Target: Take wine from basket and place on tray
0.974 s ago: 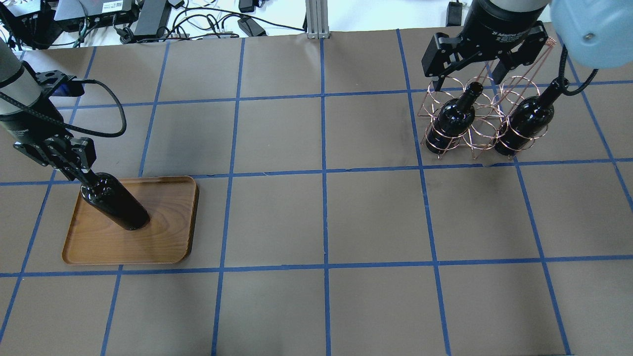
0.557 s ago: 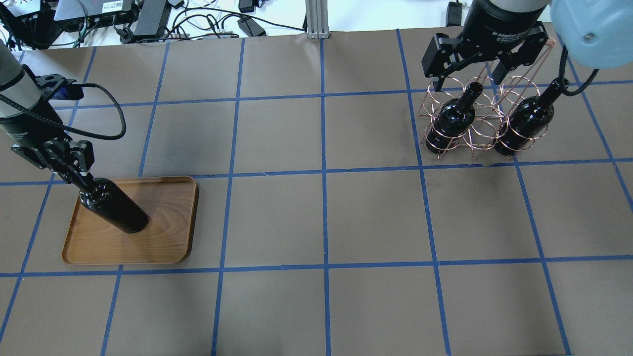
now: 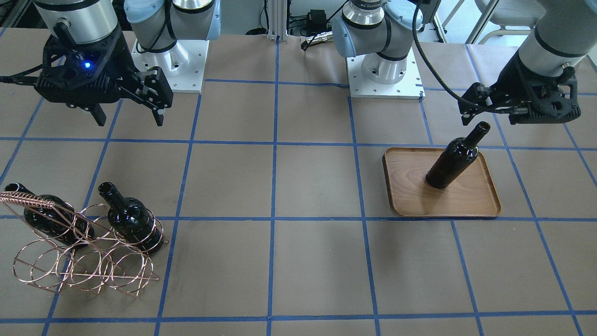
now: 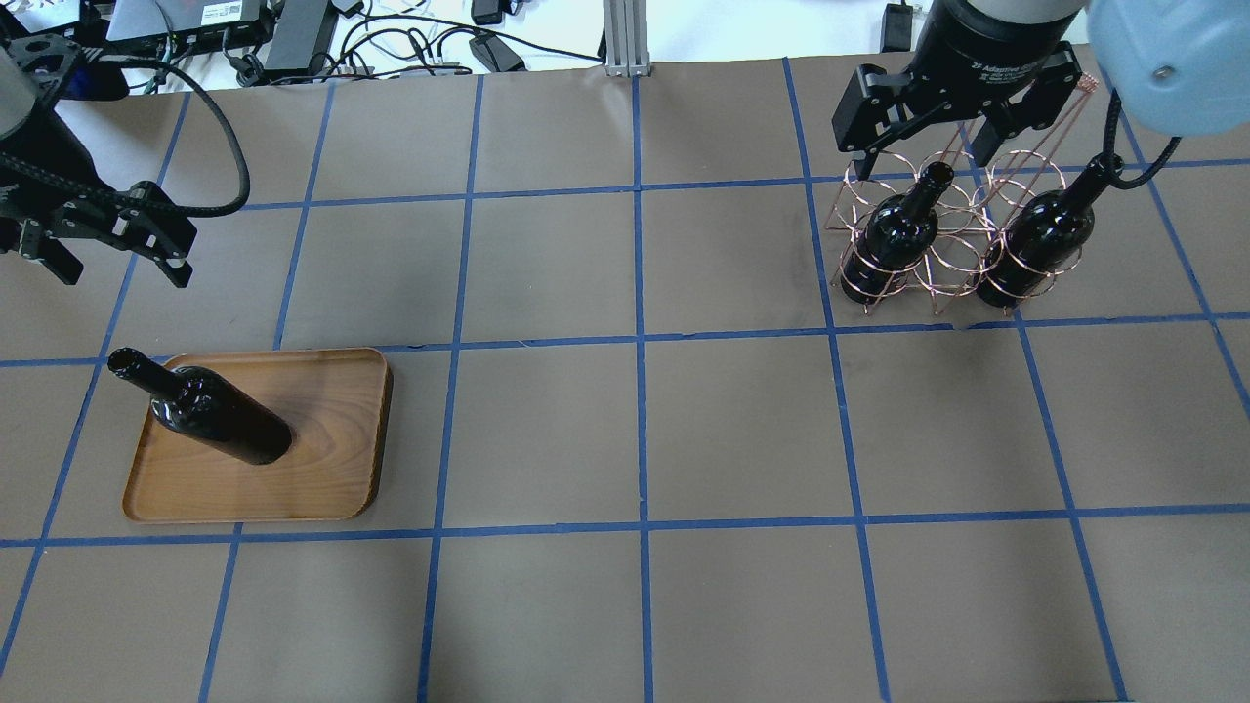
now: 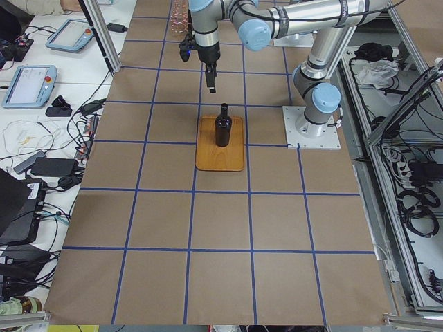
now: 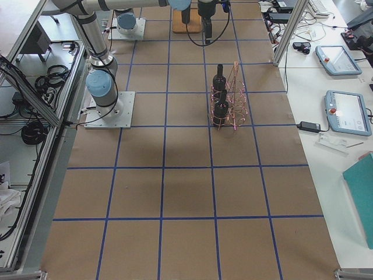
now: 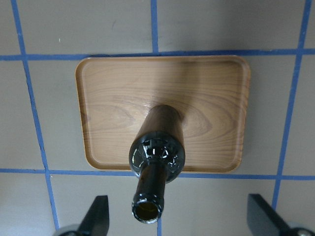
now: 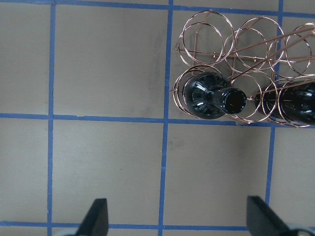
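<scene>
One black wine bottle (image 4: 220, 425) stands upright on the brown wooden tray (image 4: 327, 474), free of any grip; it also shows in the front view (image 3: 454, 158) and the left wrist view (image 7: 157, 150). My left gripper (image 4: 125, 276) is open and empty, raised above and behind the bottle's mouth, with its fingers (image 7: 96, 219) spread wide. Two more black bottles (image 4: 894, 234) (image 4: 1045, 229) stand in the copper wire basket (image 4: 955, 252). My right gripper (image 4: 920, 158) is open and empty, hovering above the basket's left bottle (image 8: 209, 96).
The basket's coil-wrapped handle (image 3: 28, 201) rises over its bottles. The robot bases (image 3: 385, 70) sit at the near table edge. Cables and electronics (image 4: 293, 34) lie beyond the far edge. Blue tape lines grid the brown tabletop.
My left gripper has let go of the bottle's neck, opened, and moved up and away toward the far side. The bottle stays upright on the tray. The right arm has not moved.
</scene>
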### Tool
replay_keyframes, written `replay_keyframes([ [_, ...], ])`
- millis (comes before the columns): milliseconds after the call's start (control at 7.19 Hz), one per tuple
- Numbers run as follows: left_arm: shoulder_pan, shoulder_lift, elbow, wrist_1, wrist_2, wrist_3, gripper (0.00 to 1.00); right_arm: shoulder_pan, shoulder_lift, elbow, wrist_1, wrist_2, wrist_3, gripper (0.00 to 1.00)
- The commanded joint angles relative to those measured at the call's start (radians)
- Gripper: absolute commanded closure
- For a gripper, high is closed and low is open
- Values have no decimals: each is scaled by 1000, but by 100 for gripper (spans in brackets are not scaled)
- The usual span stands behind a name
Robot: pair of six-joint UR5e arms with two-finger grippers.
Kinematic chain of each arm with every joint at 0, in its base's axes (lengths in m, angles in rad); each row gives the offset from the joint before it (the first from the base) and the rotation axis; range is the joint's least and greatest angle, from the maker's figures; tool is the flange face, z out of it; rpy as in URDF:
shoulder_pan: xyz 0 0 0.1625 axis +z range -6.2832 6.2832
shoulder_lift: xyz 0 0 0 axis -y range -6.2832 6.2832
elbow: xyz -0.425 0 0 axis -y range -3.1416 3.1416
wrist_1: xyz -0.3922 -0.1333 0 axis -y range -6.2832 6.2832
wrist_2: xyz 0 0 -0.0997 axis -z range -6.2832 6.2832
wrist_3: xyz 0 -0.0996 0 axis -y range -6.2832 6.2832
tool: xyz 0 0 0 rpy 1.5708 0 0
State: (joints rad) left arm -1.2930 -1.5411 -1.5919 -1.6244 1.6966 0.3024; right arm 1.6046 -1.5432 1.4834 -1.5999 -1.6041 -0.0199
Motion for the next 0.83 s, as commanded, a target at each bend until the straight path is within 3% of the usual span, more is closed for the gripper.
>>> replay_keyframes([
  [0, -63, 44, 16, 0, -68, -66, 0, 0, 0, 0, 3, 0, 0, 0],
  [278, -156, 38, 18, 9, -95, -210, 0, -2, 0, 0, 1, 0, 0, 0],
  [696, -232, 47, 12, 11, -98, -246, 0, -2, 2, 0, -2, 3, -2, 0],
])
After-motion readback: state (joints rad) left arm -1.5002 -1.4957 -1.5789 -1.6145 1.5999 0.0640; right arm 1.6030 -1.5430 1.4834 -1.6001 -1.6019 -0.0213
